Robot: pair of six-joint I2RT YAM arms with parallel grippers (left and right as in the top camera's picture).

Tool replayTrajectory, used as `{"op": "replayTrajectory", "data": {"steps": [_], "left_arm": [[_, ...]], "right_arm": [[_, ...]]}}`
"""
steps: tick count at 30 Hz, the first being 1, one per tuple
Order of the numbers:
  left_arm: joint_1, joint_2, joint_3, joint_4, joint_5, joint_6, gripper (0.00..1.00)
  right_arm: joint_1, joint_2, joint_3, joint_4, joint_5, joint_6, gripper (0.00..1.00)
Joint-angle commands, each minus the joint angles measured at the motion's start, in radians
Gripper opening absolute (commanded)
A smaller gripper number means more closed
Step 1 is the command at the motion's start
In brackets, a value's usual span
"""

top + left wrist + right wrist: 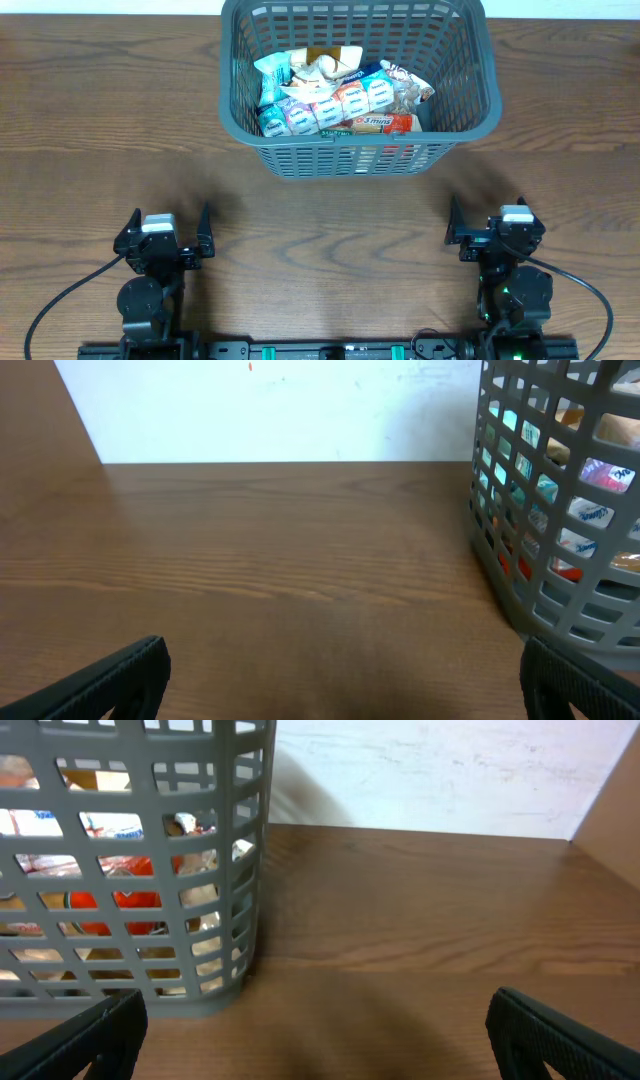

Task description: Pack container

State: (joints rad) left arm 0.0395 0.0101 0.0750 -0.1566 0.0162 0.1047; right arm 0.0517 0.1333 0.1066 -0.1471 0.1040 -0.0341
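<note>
The container (470, 70), a dark grey lattice basket, stands at the far middle of the table and holds several snack packets (340, 100). It shows at the right of the left wrist view (560, 600) and at the left of the right wrist view (130, 985). My left gripper (168, 225) is open and empty at the near left, its fingers wide apart over bare wood (340, 685). My right gripper (487, 214) is open and empty at the near right (315, 1040). Both are well short of the container.
The wooden table (330, 220) runs to a white wall (280, 410) behind the container. Black cables (60, 300) trail from both grippers at the near edge.
</note>
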Motion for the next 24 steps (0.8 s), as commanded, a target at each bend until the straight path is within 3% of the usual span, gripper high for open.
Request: {"op": "replayTrajectory", "data": {"steps": [1,24], "left_arm": [[0.005,-0.007,-0.027,-0.010,0.002,-0.006,0.99],[0.005,-0.007,-0.027,-0.010,0.002,-0.006,0.99]], "right_arm": [[0.005,-0.040,-0.034,0.001,-0.008,-0.004,0.99],[0.005,-0.080,-0.063,-0.014,-0.046,-0.050,0.99]]}}
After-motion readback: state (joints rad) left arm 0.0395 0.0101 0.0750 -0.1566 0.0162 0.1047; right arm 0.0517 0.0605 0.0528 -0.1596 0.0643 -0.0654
